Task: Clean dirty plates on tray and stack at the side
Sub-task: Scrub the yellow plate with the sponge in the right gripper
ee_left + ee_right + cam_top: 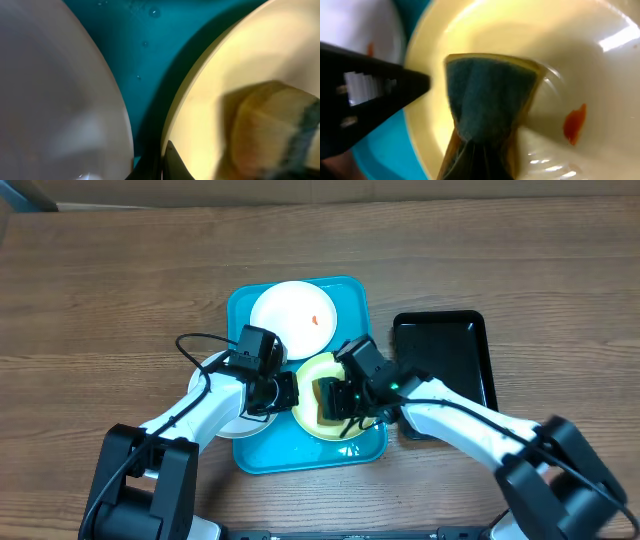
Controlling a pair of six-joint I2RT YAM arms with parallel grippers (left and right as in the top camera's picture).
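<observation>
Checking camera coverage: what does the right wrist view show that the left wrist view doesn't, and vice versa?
Only the right wrist: an orange-red smear on the yellow-green plate, and the right gripper pinching the sponge. Only the left wrist: droplets on the tray, and a white plate with no smear showing. Both: the yellow-green plate, the sponge, the turquoise tray.

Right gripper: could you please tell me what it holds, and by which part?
A sponge, pinched at its middle; the rest lies on the yellow-green plate.

The right arm hides much of the pale yellow-green round plate; the lower end of the blue-faced yellow sponge is blurred.
</observation>
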